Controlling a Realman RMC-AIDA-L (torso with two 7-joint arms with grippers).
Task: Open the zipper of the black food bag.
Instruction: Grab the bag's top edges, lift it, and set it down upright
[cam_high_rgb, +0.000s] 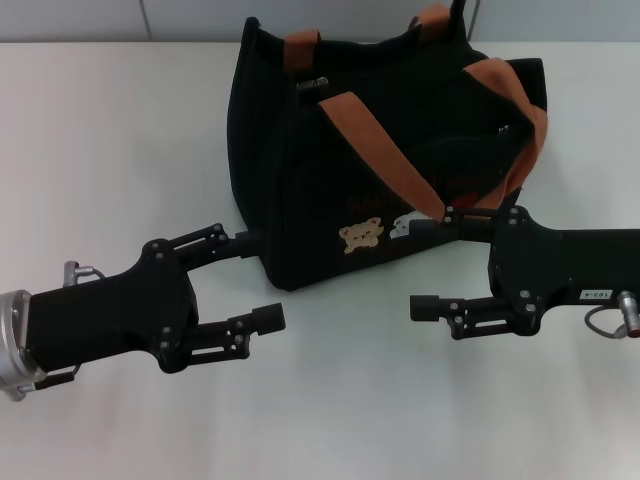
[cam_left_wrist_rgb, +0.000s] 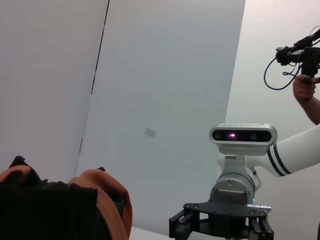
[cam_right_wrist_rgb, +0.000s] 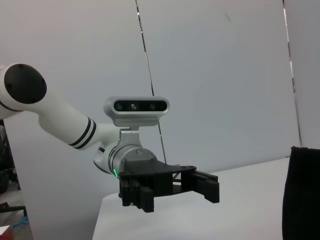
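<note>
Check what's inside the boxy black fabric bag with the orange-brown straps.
The boxy black fabric bag shows only a dark interior below its top rim, partly crossed by an orange-brown strap. No contents are visible; its walls hide the rest.

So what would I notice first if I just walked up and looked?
Probably the black food bag, standing in the middle of the white table, with orange-brown handles and a little bear patch on its side. Next, the two black claws pointing at each other in front of it: the left claw open beside the bag, and the right claw open too, close by the bear.
</note>
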